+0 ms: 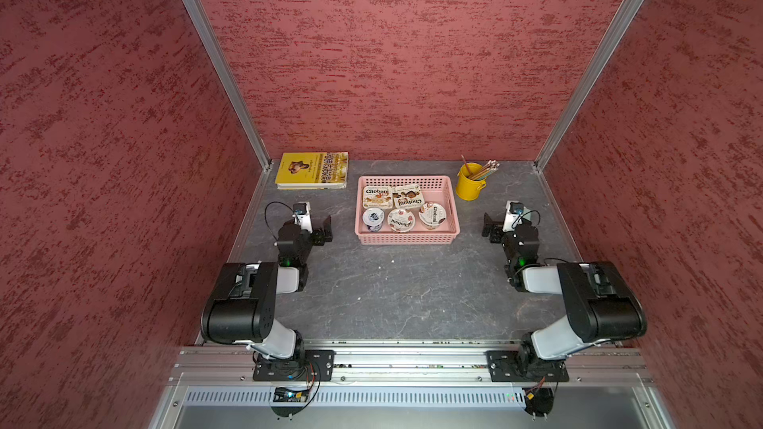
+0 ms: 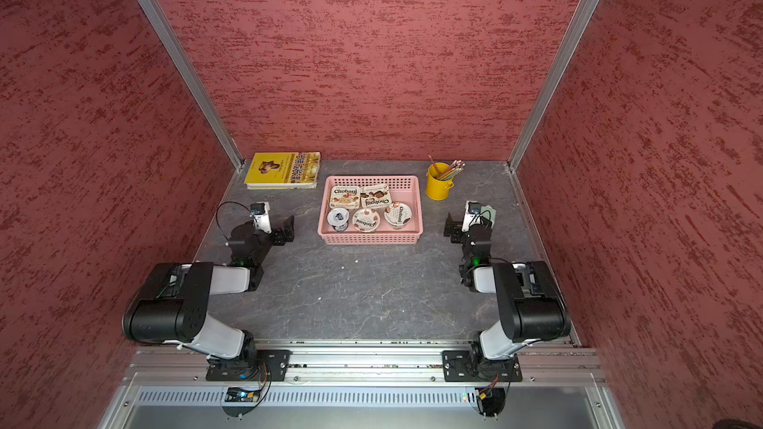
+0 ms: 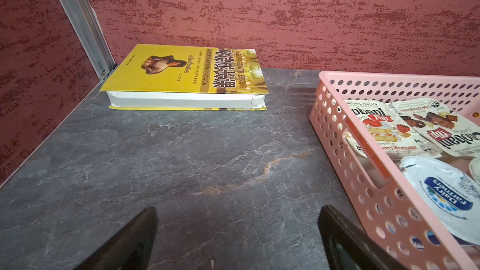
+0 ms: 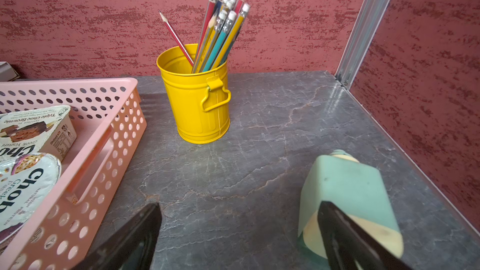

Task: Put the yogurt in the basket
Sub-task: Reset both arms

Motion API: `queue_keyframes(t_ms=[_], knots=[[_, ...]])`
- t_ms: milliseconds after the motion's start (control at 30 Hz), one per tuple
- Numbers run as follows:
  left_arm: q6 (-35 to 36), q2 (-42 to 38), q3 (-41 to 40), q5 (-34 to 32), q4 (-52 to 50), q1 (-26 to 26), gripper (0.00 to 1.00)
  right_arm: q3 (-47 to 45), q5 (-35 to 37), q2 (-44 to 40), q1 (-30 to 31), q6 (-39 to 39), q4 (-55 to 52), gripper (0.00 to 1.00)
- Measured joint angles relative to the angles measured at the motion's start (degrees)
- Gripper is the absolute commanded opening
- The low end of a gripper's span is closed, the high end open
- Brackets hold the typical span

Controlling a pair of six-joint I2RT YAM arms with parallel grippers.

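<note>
Five yogurt cups sit inside the pink basket in both top views: two rounded-rectangular cups along the far wall and three round cups along the near wall, one of which appears slightly tilted. No cup is visible on the table outside the basket. The left gripper and right gripper hover above the table on either side of the basket, apart from it. In the left wrist view, the left gripper's fingers are spread wide with only bare table between them. The basket's side wall runs just beside one finger, and a yellow book lies beyond. In the right wrist view, the right gripper's jaws stand fully apart and hold nothing. A pale green block stands outside one finger; whether they touch cannot be determined. A yellow bucket of pencils stands beyond, near the basket corner. Assessment: placement appears complete, with all five cups contained and no further transfer indicated. At most, the arms may need to withdraw.
</note>
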Motion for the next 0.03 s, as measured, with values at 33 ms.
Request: queue_keyframes(t_ms=[33], knots=[[0.00,0.00,0.00,0.02,0.00,0.00,1.00,0.00,0.00,0.00,0.00,-0.02,-0.02,0.98]])
